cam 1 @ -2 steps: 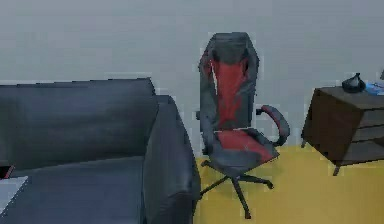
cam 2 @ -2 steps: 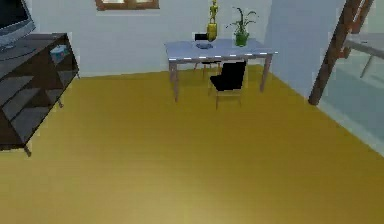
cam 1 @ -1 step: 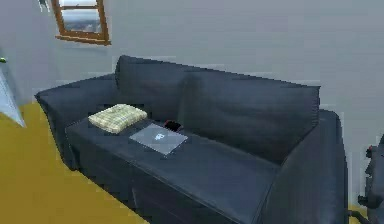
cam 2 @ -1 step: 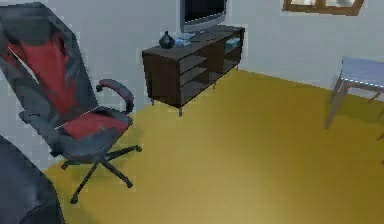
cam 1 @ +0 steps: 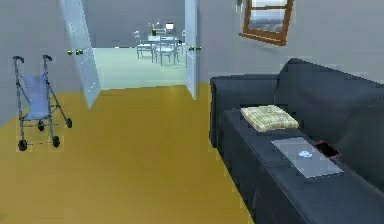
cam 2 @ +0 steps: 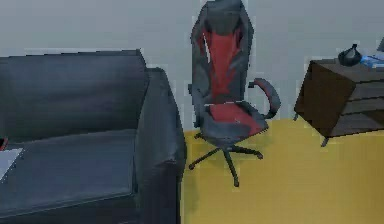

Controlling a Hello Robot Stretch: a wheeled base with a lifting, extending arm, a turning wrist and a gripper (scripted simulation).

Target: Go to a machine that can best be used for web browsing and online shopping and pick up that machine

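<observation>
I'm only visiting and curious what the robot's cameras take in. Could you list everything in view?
sofa: one, dark blue-grey, forward view's right and arm side view's left.
cushion: one, pale yellow checked, on the sofa seat.
laptop: one, grey, lid down, on the sofa seat near the cushion.
small thing: one, dark and red, beside the laptop; too small to name.
stroller: one, blue-grey, forward view's left.
doors: two, white, standing open at the back.
table and chairs: one set, pale, in the room beyond the doors.
window: one, brown frame, wall above the sofa.
office chair: one, black and red, beside the sofa's end.
dresser: one, dark brown, arm side view's right, dark round thing on top.
</observation>
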